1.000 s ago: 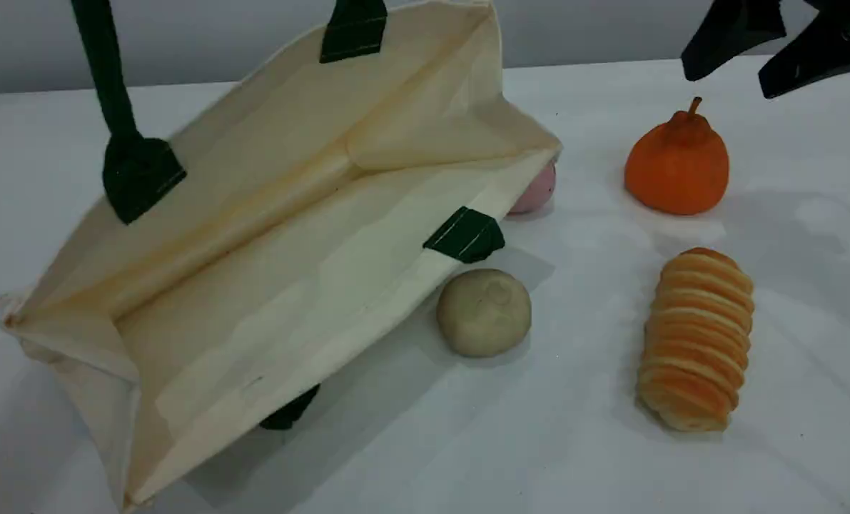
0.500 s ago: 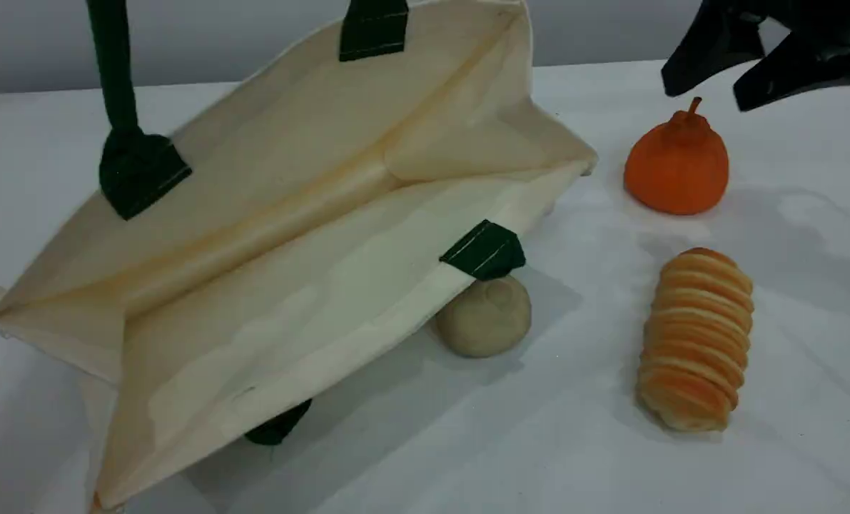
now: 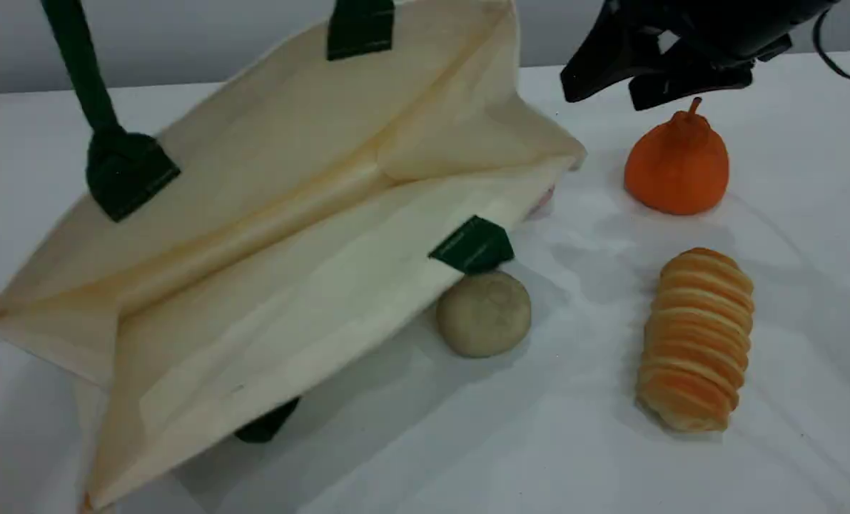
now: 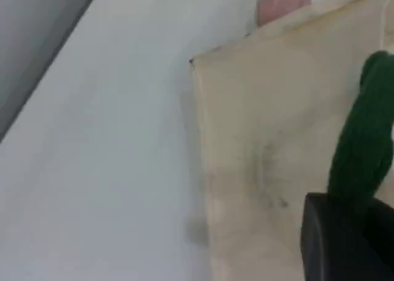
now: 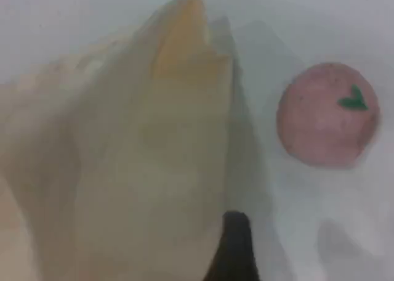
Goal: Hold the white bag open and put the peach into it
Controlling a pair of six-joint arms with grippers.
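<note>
When we count what sits on the table (image 3: 467, 450), we get one white bag (image 3: 267, 271), one peach (image 5: 326, 114), one orange pear-shaped fruit (image 3: 676, 168), one beige bun (image 3: 483, 313) and one ribbed bread roll (image 3: 696, 339). On the bag we count three green patches (image 3: 128, 171) in plain sight, plus a dark green bit under its near edge; we can't tell whether that is a patch or a strap. One handle (image 3: 75, 64) runs taut up and out of the top edge, w/ the bag's mouth gaping toward the camera.

There are two grippers, but only one shows in the scene view. The right gripper (image 3: 608, 93) hangs above the table, between the bag's far corner and the orange fruit, fingers apart w/ nothing between them. The left gripper (image 4: 345, 235) shows only in its own wrist view, as one dark fingertip at the bottom edge. The green handle runs straight into it, and we read it as clamped on the handle, since that strap holds the bag up.

The peach lies on the table outside the bag, just beside its far right corner. In the scene view that corner covers nearly all of it, leaving a thin pink sliver. The right wrist view shows it whole but blurred, leaf on top. The left wrist view cuts it off at the top edge. The bun sits just beside the bag's near side, under one patch; whether they touch we can't tell.
</note>
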